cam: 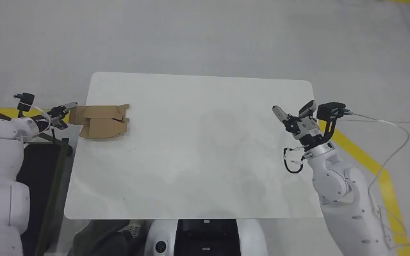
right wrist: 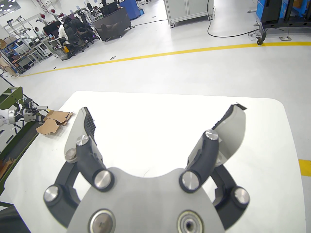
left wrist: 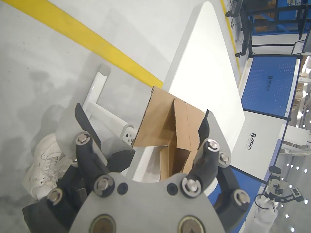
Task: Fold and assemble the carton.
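Observation:
A flattened brown carton point(cam: 102, 120) lies at the table's left edge, one flap hanging past the edge. In the left wrist view the carton point(left wrist: 170, 122) sits just ahead of my left gripper point(left wrist: 143, 122), whose fingers are spread wide on either side of its overhanging end without clamping it. From above, the left gripper point(cam: 63, 114) is off the table, right beside the carton. My right gripper point(cam: 296, 114) hovers open over the table's right side, holding nothing. From the right wrist, that gripper point(right wrist: 160, 117) faces the table's far edge, with the carton point(right wrist: 54, 122) off to the left.
The white table point(cam: 205, 166) is bare between the two arms. A dark-green cart point(right wrist: 12, 93) stands off the left edge. A person's white shoe point(left wrist: 46, 156) and the table's white leg frame point(left wrist: 102, 107) lie below the left gripper.

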